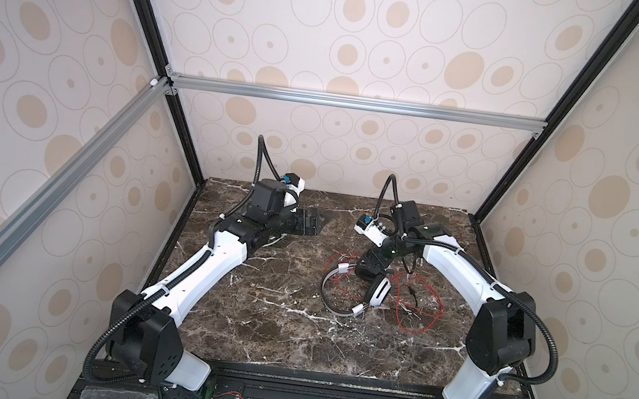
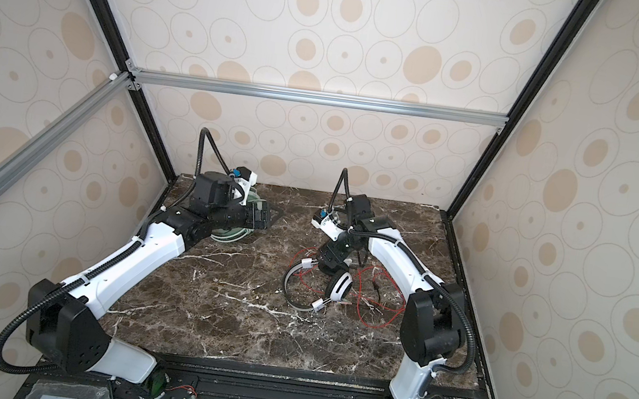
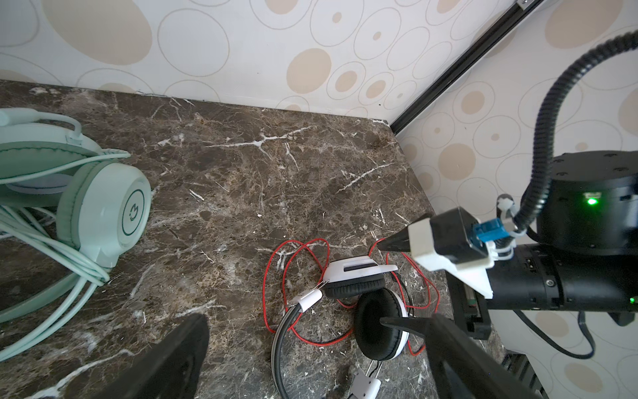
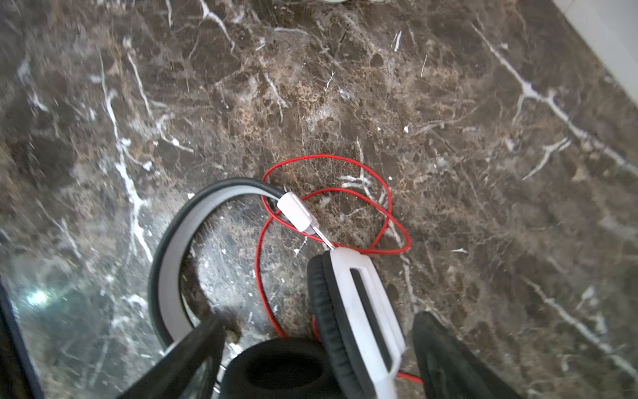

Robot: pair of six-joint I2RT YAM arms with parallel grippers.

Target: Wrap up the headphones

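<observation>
Progress looks roughly half: both top views show the white-and-black headset (image 1: 379,291) right of centre, red cable (image 1: 398,307) sprawled loose, a top view the mint-green headset (image 2: 227,235) left of centre; left wrist view, pale green cable (image 3: 51,248) gathered, left gripper (image 3: 291,319) wide, empty; right wrist view, right gripper (image 4: 316,326) wide astride an earcup (image 4: 366,311), unclamped.

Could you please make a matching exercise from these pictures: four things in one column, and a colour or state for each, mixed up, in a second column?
Column one
1. green headset
2. white headset
3. thin cable
4. right gripper

Column two
A. red, in loose loops
B. open
C. black ear pads
D. pale cable in bunched strands

Pairs: 1-D, 2-C, 3-A, 4-B
</observation>
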